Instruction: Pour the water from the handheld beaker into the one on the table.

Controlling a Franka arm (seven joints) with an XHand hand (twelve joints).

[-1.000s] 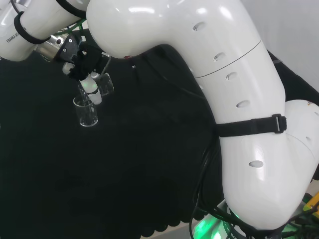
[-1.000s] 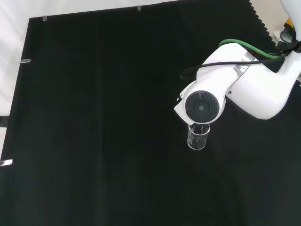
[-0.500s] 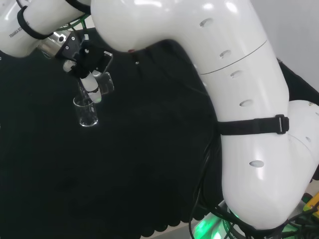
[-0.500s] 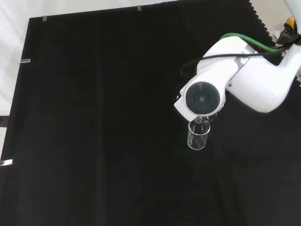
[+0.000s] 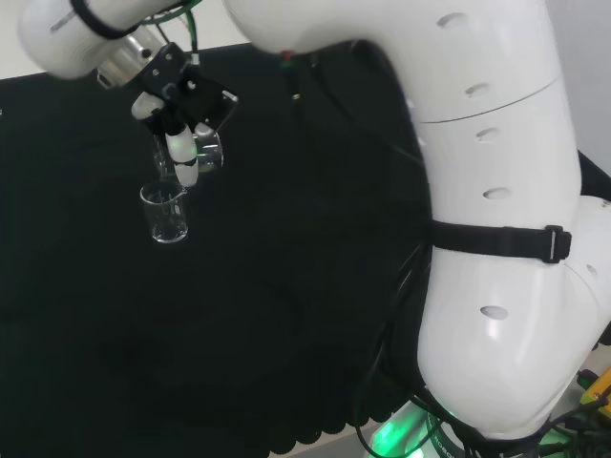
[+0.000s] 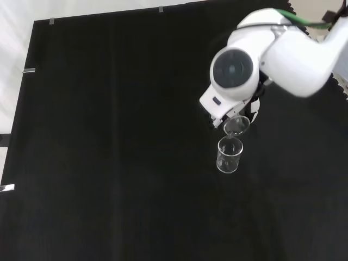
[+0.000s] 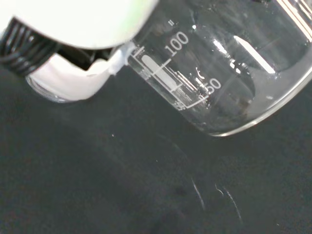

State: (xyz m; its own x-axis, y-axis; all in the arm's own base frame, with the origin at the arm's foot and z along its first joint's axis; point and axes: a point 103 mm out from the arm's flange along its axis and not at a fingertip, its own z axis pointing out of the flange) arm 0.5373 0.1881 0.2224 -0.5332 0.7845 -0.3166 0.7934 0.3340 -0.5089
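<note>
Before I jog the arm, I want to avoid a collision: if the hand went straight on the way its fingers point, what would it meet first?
Probably the cloth beside the standing beaker: the hand, curled round the tilted beaker, points down past its rim. Depth is unclear.

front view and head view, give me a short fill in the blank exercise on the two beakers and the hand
1. The hand has its fingers curled round a clear glass ____.
2. The held beaker is ____ rather than upright, its mouth toward the beaker on the cloth.
3. The beaker on the cloth stands ____ on its base.
4. The bench is covered with a cloth of ____ colour.

Missing words: beaker; tilted; upright; black
</note>
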